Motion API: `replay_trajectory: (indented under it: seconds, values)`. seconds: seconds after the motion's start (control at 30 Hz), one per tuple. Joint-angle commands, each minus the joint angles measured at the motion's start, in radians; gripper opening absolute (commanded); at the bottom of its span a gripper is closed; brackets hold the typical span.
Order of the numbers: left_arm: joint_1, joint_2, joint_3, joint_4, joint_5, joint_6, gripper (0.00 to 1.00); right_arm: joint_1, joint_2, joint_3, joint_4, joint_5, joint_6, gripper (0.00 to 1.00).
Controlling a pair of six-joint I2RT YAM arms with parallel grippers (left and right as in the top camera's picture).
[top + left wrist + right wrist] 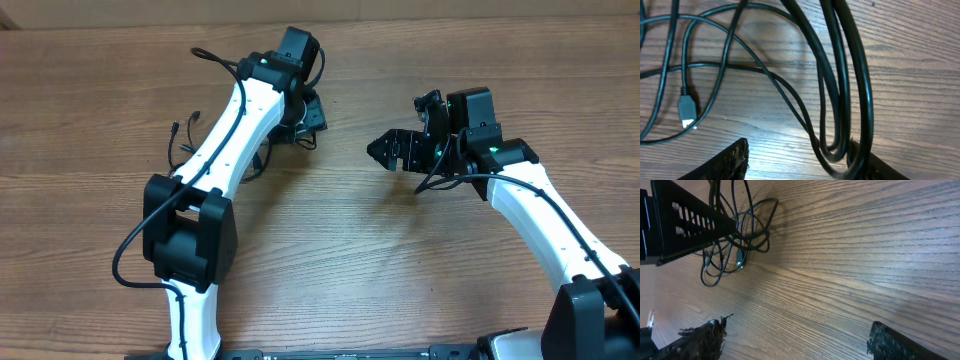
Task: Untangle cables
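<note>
The thin black flexible cables (867,100) lie only partly on the brown wooden desk (330,260), at the end of the white left arm (225,140) and partly under it. In the left wrist view the two left fingers (727,160) stand well apart and they pinch nothing. A narrow loop of several strands comes down into the gap between them. It lies close against the finger on the right of that view; we cannot tell if it touches this finger. The other finger is well apart from the loop. More strands cross each other further out on the desk, beside a small black plug with a silvery tip (686,109).

The right fingers (900,342) are also spread wide, with only bare wood between them. In the right wrist view the tangle (742,240) is well apart from them, at the tip of one black left finger with holes in it (690,222).

We count two arms, left and white right arm (540,215), and two black fingers on each, so four fingers together. We count more than one plug. The cables overlap too much, so we cannot tell their number. In the overhead view some strands (178,145) show beside the left arm.
</note>
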Motion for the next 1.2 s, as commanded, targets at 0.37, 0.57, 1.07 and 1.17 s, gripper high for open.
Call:
replay_trajectory:
  seconds: [0.37, 0.57, 1.07, 1.17]
  values:
    - [0.109, -0.317, 0.004, 0.045, -0.101, 0.125, 1.00, -0.006, 0.002, 0.006, 0.029, 0.002, -0.005, 1.00]
    - [0.109, -0.311, 0.004, -0.051, -0.300, 0.126, 1.00, -0.006, 0.002, 0.005, 0.050, 0.002, -0.039, 1.00]
    - [0.122, -0.301, 0.002, -0.071, -0.337, 0.123, 1.00, 0.083, 0.012, 0.005, 0.199, 0.018, -0.080, 1.00]
    - [0.122, -0.301, 0.002, -0.071, -0.337, 0.123, 1.00, 0.123, 0.039, 0.005, 0.232, 0.075, -0.078, 1.00]
